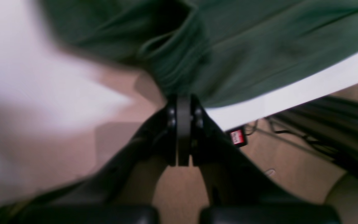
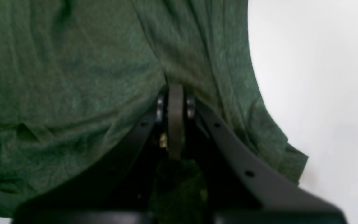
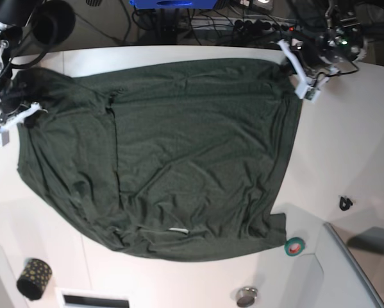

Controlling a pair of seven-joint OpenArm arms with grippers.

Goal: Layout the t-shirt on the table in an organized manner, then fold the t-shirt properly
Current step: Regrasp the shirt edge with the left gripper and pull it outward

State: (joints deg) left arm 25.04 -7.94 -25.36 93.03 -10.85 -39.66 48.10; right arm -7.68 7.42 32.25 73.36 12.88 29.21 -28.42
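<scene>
Here, from the left of the base view, the right gripper (image 3: 11, 114) is pinched together on the far corner of the dark green t-shirt (image 3: 179, 154), which lies spread across the white table (image 3: 345, 147), and at the far right corner the left gripper (image 3: 299, 77) is shut just beside its fabric near the table edge. The knit looks thin, light and limp, so I judge it will sag, wrinkle and stretch rather than hold shape, and is best taken at corners, hems or shoulder seams and drawn taut between both arms. No container holds anything here.
</scene>
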